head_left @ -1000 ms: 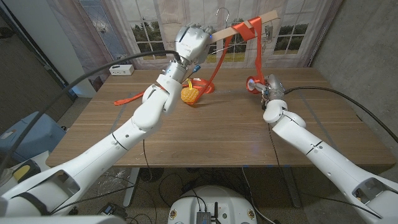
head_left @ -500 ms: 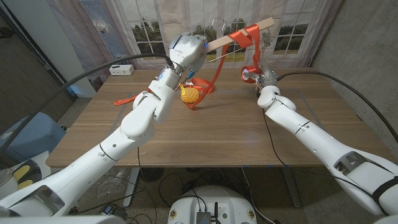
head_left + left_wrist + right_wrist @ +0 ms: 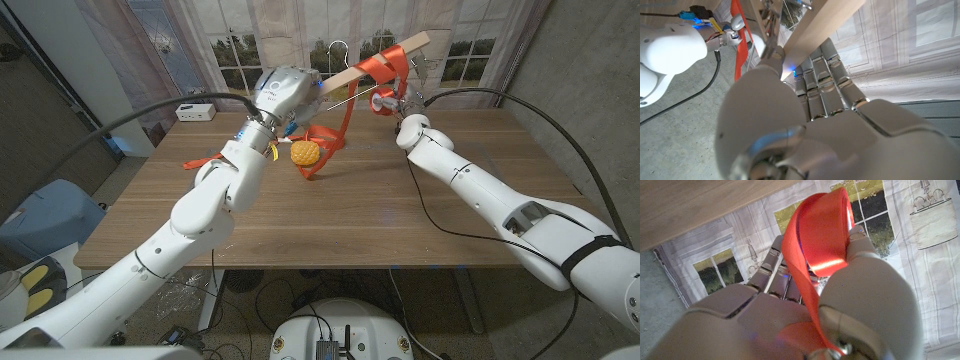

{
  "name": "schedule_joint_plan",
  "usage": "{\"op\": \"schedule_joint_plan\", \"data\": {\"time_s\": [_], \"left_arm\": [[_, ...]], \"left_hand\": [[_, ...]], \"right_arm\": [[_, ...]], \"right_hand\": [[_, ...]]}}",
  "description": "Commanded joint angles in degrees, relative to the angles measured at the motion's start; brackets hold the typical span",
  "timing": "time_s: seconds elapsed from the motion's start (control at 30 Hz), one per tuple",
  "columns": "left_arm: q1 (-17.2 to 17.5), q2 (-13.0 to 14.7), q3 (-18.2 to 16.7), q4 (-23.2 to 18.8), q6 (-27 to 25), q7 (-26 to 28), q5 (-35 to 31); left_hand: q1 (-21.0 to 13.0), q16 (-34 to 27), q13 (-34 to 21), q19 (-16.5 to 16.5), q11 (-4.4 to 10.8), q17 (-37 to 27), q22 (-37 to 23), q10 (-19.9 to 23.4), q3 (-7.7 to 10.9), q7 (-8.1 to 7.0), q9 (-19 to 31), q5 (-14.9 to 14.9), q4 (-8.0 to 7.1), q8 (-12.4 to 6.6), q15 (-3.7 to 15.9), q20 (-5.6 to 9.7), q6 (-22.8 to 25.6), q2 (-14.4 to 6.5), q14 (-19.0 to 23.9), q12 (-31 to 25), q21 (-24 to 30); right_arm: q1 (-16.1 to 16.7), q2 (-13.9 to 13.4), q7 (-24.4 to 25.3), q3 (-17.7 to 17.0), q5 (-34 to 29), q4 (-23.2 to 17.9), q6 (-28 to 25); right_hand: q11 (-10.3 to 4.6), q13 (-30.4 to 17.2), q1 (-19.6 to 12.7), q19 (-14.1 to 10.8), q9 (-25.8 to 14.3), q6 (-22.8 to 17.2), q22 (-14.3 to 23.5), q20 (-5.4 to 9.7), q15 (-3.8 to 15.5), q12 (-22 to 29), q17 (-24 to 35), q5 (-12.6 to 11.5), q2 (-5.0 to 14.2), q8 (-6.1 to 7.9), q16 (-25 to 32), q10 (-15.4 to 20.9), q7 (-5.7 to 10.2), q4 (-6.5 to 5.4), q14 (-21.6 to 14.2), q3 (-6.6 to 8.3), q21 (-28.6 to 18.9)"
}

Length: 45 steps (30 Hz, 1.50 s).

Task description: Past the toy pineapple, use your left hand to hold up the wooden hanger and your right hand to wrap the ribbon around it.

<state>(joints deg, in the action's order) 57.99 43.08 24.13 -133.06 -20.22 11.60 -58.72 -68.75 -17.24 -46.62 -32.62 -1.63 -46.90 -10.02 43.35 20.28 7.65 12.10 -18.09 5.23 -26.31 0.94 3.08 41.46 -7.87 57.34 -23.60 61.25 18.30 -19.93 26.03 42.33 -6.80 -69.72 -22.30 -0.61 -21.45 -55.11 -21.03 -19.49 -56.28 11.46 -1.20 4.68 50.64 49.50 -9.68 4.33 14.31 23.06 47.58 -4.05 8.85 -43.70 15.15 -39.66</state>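
My left hand grips the wooden hanger by one end and holds it up above the far side of the table, its bar slanting up to the right. In the left wrist view the fingers close round the wooden bar. An orange ribbon is looped round the bar's raised end and trails down to a heap on the table. My right hand pinches the ribbon just below the bar; the right wrist view has the ribbon running over that hand. The toy pineapple lies under the hanger.
A loose orange strip lies on the wooden table at the left. A white box sits at the far left corner. Curtains with printed windows hang behind the table.
My right hand has carried the ribbon up and to the left, close under the hanger. My left hand has shifted left with the hanger.
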Motion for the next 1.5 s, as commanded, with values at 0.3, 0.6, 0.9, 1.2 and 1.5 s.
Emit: {"op": "schedule_joint_plan", "data": {"time_s": [0.3, 0.6, 0.9, 1.2, 1.5], "left_arm": [[9.11, 3.30, -10.11, -8.60, -1.53, -8.13, 16.64], [9.89, 5.75, -12.58, -11.92, -5.33, -14.57, 22.44], [8.37, 9.66, -13.40, -14.95, -12.18, -21.55, 26.68], [4.04, 14.23, -11.03, -16.38, -18.94, -25.89, 29.82], [1.10, 17.47, -8.55, -17.02, -23.32, -25.28, 32.69]], "left_hand": [[-0.25, -0.29, -0.41, -0.05, 9.08, -0.39, -0.25, 9.69, 4.08, -7.74, 18.58, -0.01, 1.59, 0.00, 12.16, 5.22, 8.66, -0.56, 8.70, 0.33, 0.44], [-0.30, -0.23, -0.58, -0.16, 9.11, -0.47, -0.25, 9.79, 4.20, -7.47, 18.62, -0.02, 1.65, 0.08, 12.15, 5.03, 8.79, -0.58, 8.92, 0.28, 0.58], [-0.34, -0.10, -0.63, -0.23, 8.97, -0.53, -0.22, 9.67, 4.31, -7.37, 18.73, -0.03, 1.71, 0.18, 12.13, 4.81, 8.73, -0.54, 8.93, 0.40, 0.67], [-0.36, 0.01, -0.49, -0.19, 8.85, -0.59, -0.19, 9.88, 4.45, -7.49, 18.88, -0.03, 1.74, 0.19, 12.11, 4.72, 8.89, -0.55, 9.00, 0.49, 0.68], [-0.45, 0.16, -0.57, -0.21, 8.78, -0.68, -0.19, 9.81, 4.63, -7.33, 18.94, 0.01, 1.82, 0.36, 12.10, 4.68, 8.88, -0.56, 8.98, 0.61, 0.75]], "right_arm": [[-12.99, 9.71, 1.13, 4.11, 0.13, 19.58, 8.33], [-15.30, 10.14, 1.89, 4.52, 0.17, 20.41, 8.00], [-15.01, 7.87, 1.98, 4.77, -1.01, 15.35, 5.90], [-13.33, 4.66, 0.78, 3.93, -1.80, 8.62, 5.05], [-10.89, 1.54, -0.12, 1.50, -1.74, 1.21, 5.67]], "right_hand": [[-3.01, -4.90, -2.50, 0.16, -0.16, -6.84, -0.01, 0.29, 7.74, 4.95, 0.22, -0.35, 5.05, 0.28, -0.39, 2.74, 5.13, -1.52, 0.08, 4.62, -0.57], [-3.10, -4.86, -2.42, 0.19, -0.12, -6.77, -0.05, 0.33, 7.71, 4.98, 0.27, -0.36, 5.12, 0.21, -0.63, 2.68, 5.21, -1.61, 0.07, 4.67, -0.73], [-3.18, -4.85, -2.38, 0.12, -0.11, -6.70, -0.08, 0.46, 7.76, 5.05, 0.36, -0.39, 5.08, 0.17, -0.83, 2.72, 5.31, -1.62, 0.09, 4.68, -0.92], [-3.15, -4.81, -2.42, -0.11, -0.13, -6.78, -0.09, 0.70, 7.84, 5.04, 0.47, -0.42, 5.04, 0.22, -0.94, 2.63, 5.43, -1.57, 0.00, 4.69, -1.18], [-3.39, -4.88, -2.31, -0.39, -0.09, -6.81, -0.09, 0.87, 7.79, 5.13, 0.54, -0.45, 5.06, 0.21, -1.17, 2.63, 5.54, -1.65, 0.00, 4.69, -1.49]]}}
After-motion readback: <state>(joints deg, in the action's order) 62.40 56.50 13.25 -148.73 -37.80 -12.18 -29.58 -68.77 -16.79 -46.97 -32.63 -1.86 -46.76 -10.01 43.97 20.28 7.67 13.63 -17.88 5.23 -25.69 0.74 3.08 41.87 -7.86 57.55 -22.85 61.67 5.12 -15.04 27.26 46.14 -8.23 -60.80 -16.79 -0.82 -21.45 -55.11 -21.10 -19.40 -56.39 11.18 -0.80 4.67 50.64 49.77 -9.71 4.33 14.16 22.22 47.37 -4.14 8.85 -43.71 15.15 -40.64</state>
